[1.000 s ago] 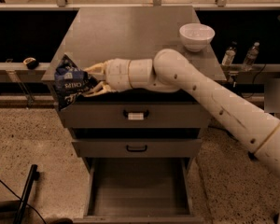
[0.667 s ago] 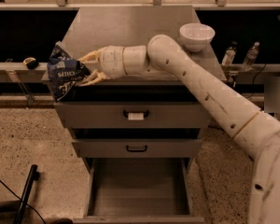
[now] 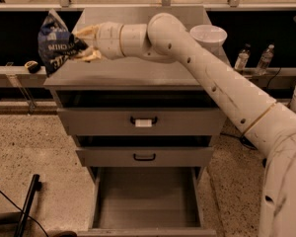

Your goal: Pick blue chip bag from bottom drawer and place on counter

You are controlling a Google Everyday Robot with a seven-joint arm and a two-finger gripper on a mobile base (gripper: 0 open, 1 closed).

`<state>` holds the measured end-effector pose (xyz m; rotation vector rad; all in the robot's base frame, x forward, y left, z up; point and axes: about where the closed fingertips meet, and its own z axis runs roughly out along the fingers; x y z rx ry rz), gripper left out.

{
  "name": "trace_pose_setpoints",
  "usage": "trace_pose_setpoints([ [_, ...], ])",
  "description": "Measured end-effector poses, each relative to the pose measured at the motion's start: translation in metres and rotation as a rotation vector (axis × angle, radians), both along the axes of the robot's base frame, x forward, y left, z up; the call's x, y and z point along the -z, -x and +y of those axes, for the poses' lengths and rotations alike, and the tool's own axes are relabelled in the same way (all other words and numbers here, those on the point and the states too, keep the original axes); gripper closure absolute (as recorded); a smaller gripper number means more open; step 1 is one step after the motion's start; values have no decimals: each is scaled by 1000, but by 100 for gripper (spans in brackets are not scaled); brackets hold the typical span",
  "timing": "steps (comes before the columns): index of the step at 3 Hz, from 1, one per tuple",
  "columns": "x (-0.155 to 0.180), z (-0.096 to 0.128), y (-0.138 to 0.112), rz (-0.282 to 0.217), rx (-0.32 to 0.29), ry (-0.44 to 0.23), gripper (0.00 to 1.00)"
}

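The grey counter (image 3: 138, 69) carried a white bowl (image 3: 208, 35) near its back right corner; the gripper (image 3: 85, 44) hung over its left edge, clasping the blue chip bag (image 3: 55, 44)

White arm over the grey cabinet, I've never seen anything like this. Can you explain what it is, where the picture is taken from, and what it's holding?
That is a robot's single arm, white and jointed, reaching in from the right. At its tip is the gripper, a two-finger clamp. It is shut on a crinkled blue chip bag, held at the left edge of the counter, which is the flat grey top of the drawer cabinet. There is only one picture, from a camera facing the cabinet's front and looking somewhat down; where it is mounted is not known. A white bowl sits near the counter's far right corner. At the foot of the cabinet, the bottom drawer stands pulled open.
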<state>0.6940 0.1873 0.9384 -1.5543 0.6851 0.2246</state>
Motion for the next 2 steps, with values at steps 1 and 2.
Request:
trace_pose_setpoints([
  [1, -33, 4, -21, -38, 114, -11, 100],
  [2, -50, -2, -38, -22, 233, 20, 100],
])
